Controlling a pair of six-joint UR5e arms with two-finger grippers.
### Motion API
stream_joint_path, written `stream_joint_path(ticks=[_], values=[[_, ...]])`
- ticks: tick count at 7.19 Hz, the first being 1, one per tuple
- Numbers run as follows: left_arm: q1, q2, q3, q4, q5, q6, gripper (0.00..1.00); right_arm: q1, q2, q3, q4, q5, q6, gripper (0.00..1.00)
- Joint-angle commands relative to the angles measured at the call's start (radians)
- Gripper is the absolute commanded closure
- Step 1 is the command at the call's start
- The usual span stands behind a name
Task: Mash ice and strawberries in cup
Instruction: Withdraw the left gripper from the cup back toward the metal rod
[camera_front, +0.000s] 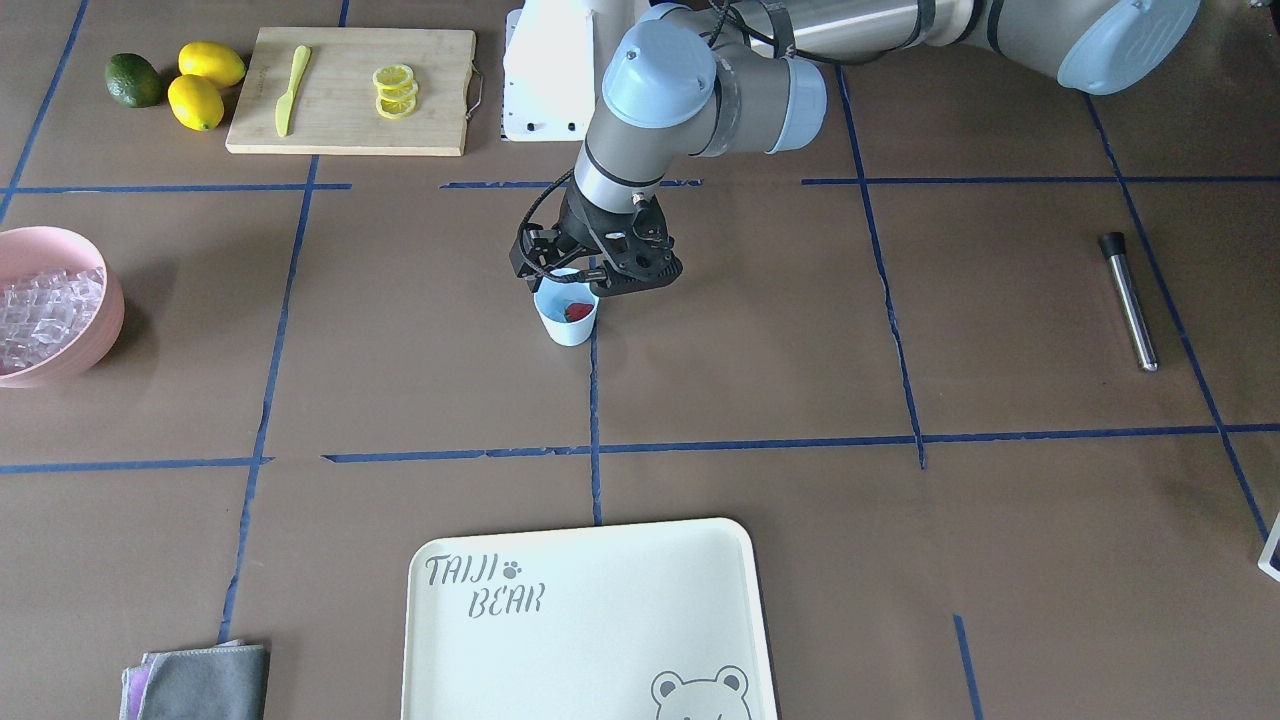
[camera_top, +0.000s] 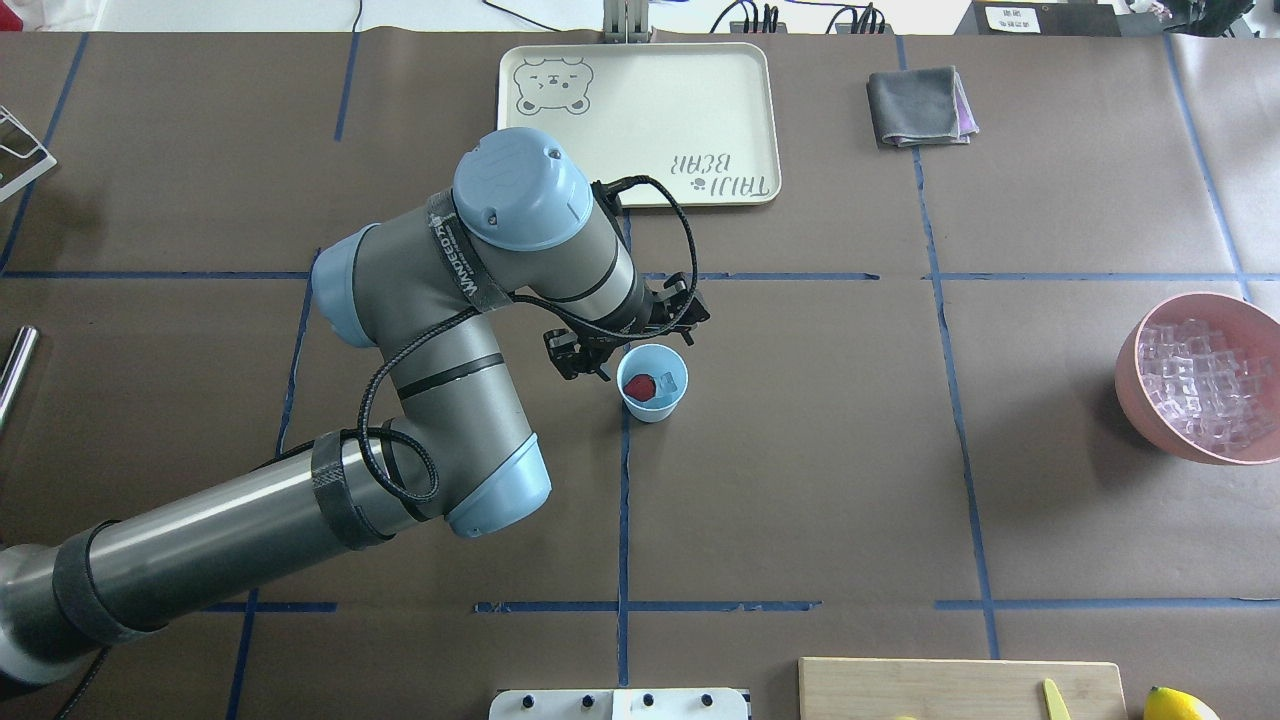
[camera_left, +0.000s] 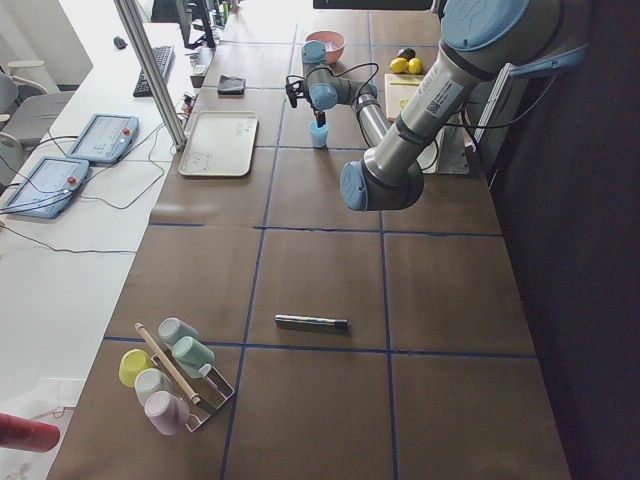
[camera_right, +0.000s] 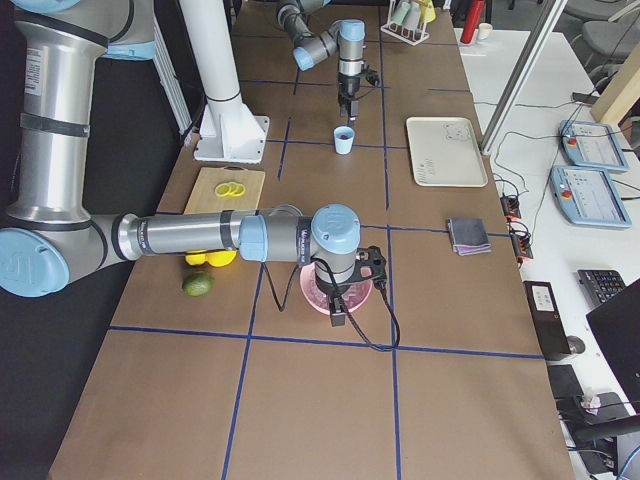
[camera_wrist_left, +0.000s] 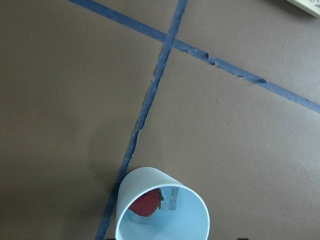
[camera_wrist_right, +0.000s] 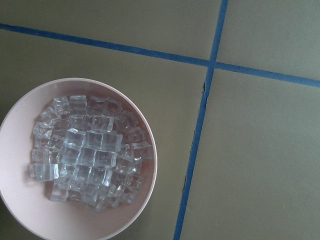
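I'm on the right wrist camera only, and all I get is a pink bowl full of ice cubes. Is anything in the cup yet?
Observer: Yes. The cup holds one strawberry with two ice cubes beside it.
Operator: Where's the left arm?
Observer: The left gripper hangs close over the cup. It is open.
Operator: And something to mash with?
Observer: A metal rod with a black end lies flat on the table, far out on the robot's left, with no gripper near it.
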Motion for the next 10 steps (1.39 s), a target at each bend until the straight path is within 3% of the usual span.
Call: stream_joint_path(ticks=[1,2,4,6,9,10], values=[[-0.064,0.072,-0.113,0.145,-0.052,0.168,0.00,0.000,0.001,-0.013,0.000,0.000,0.002,0.01],[-0.145,0.147,-0.200,0.237,-0.106,0.311,0.00,0.000,0.001,-0.020,0.000,-0.001,0.008,0.00],[-0.283,0.330,-0.288,0.271,-0.171,0.576,0.00,0.005,0.002,-0.048,0.006,-0.001,0.019,0.00],[-0.381,0.471,-0.292,0.271,-0.175,0.858,0.00,0.015,-0.005,-0.049,0.086,-0.003,0.057,0.00],[-0.538,0.676,-0.267,0.271,-0.175,1.253,0.00,0.035,-0.002,-0.049,0.089,-0.001,0.060,0.00],[-0.611,0.715,-0.217,0.260,-0.180,1.367,0.00,0.035,0.008,-0.051,0.089,-0.001,0.075,0.00]])
